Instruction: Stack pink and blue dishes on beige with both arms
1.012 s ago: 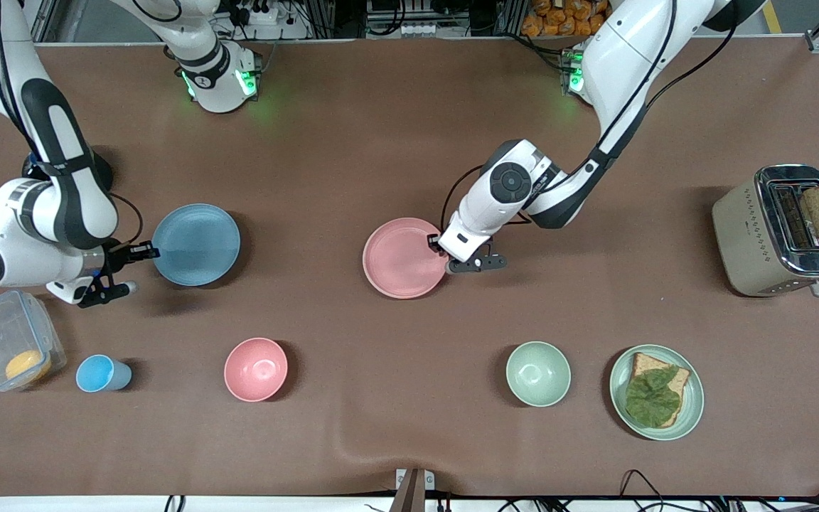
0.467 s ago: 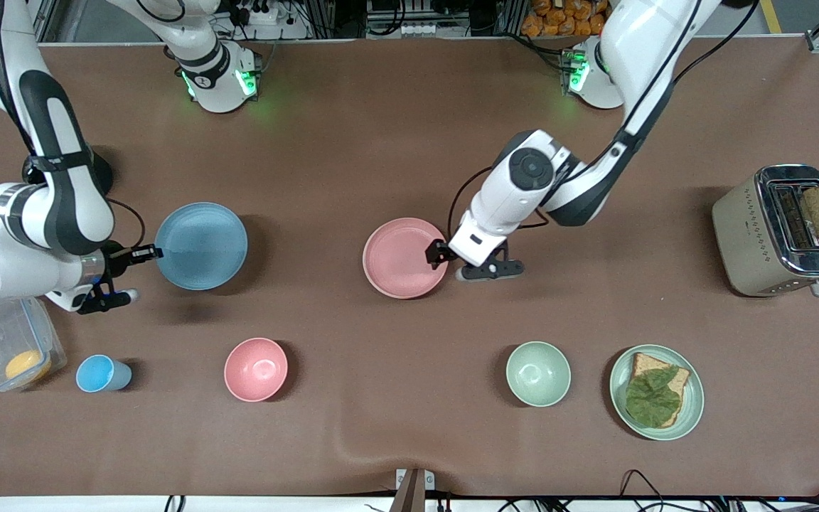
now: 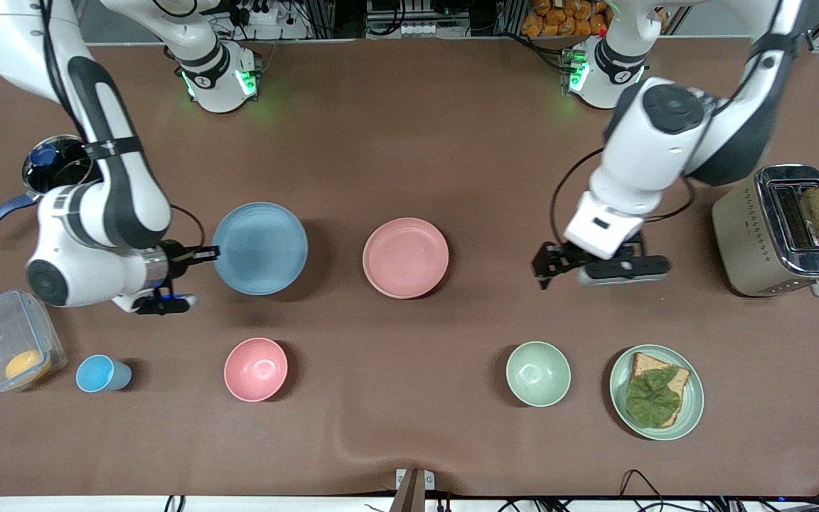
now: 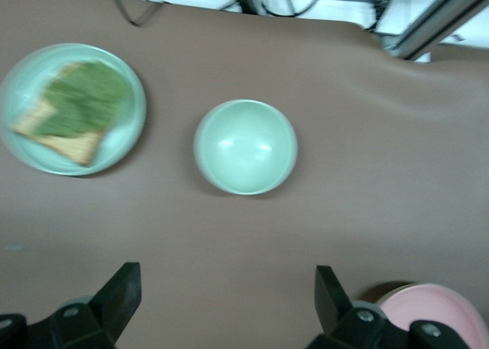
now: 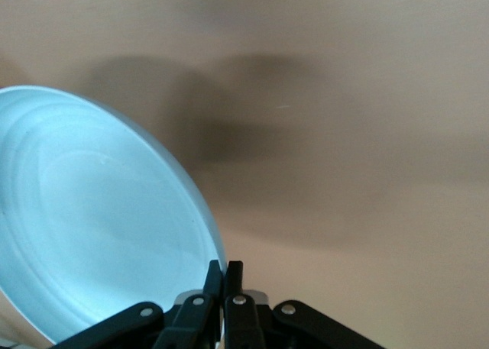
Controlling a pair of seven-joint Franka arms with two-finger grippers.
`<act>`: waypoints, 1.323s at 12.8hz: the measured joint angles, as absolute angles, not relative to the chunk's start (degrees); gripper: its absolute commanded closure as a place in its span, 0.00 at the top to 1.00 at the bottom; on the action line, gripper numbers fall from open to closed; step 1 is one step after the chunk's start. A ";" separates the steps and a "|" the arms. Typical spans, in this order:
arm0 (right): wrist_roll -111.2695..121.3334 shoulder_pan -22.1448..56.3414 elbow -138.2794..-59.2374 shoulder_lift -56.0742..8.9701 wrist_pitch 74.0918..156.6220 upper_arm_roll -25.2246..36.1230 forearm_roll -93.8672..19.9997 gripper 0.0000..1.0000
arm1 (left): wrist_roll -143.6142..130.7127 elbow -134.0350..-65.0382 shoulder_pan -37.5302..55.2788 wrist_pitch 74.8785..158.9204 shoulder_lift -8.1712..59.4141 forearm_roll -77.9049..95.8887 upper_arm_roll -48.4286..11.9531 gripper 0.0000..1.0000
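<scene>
Pink plate (image 3: pixel 405 257) now lies released mid-counter; the left end effector (image 3: pixel 598 269) has opened wide and pulled away. Right end effector (image 3: pixel 205 252), pinching the blue plate (image 3: pixel 260 247), carries it toward pink

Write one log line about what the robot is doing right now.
right end effector: shut on blue plate, lifted | left end effector: open, over table | pink plate: on table, released

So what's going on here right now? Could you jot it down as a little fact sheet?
right gripper: shut on the blue plate rim, plate lifted
left gripper: open, empty, over bare table
pink plate: flat on the table, mid-table
beige plate: not visible
green bowl: beside the sandwich plate
</scene>
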State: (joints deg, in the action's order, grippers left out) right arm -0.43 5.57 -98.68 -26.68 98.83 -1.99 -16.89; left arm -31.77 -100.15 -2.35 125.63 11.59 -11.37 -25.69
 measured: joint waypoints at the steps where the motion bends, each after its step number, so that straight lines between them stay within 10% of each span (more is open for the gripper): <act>1: -3.08 7.65 -98.23 -27.22 98.93 -2.02 -18.10 0.00 | -29.82 -96.36 -2.98 119.74 11.13 -11.37 -25.69 1.00; 6: -15.40 18.45 -93.14 -32.82 102.62 -2.08 -23.66 0.00 | -26.94 -85.30 -5.58 104.56 10.63 -11.16 -25.66 1.00; 17: -17.74 26.04 -90.63 -39.71 112.00 -2.05 -30.75 0.00 | -25.45 -82.39 -8.62 99.66 9.88 -10.98 -25.65 1.00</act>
